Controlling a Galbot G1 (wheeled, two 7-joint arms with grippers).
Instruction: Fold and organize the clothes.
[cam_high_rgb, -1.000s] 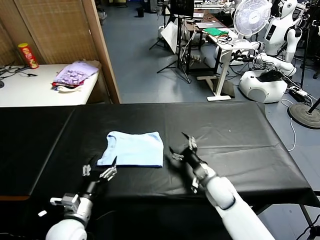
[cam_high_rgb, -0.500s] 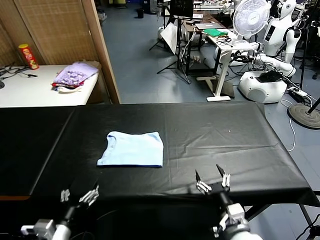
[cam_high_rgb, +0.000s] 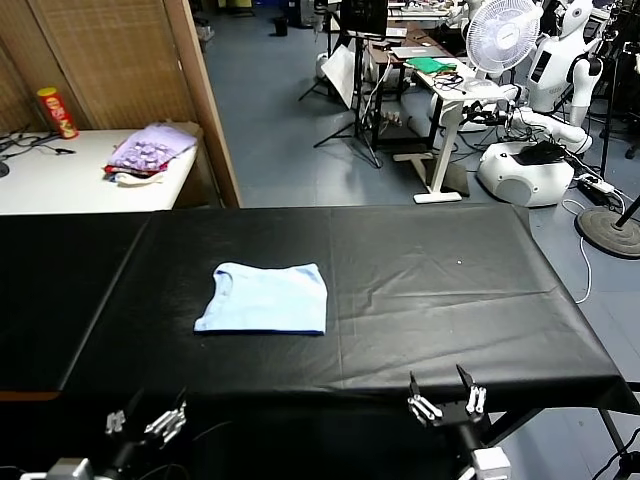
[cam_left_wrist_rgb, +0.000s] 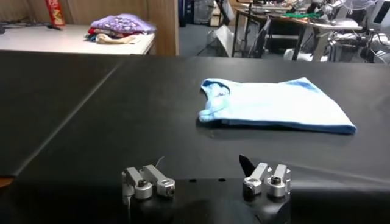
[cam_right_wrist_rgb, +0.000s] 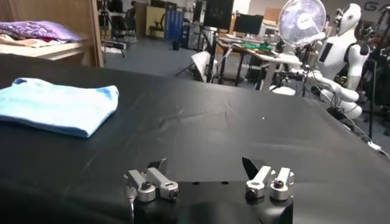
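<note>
The clothes are one pale sky-blue T-shirt (cam_high_rgb: 264, 298), folded into a neat rectangle and lying flat on the black table (cam_high_rgb: 430, 290), left of its middle. It also shows in the left wrist view (cam_left_wrist_rgb: 274, 105) and the right wrist view (cam_right_wrist_rgb: 55, 105). My left gripper (cam_high_rgb: 146, 421) hangs below the table's near edge at the left, open and empty, well short of the T-shirt (cam_left_wrist_rgb: 204, 179). My right gripper (cam_high_rgb: 446, 399) sits at the near edge on the right, open and empty too (cam_right_wrist_rgb: 204, 173).
A white side table (cam_high_rgb: 70, 175) at the back left holds a lilac-purple heap of cloth (cam_high_rgb: 150, 148) and a red can (cam_high_rgb: 56, 110). Beyond the black table stand a fan (cam_high_rgb: 502, 35), desks and a white robot (cam_high_rgb: 555, 70).
Both arms have drawn back from beside the T-shirt toward me, down past the table's near edge. The T-shirt has not moved. Both grippers stayed open.
</note>
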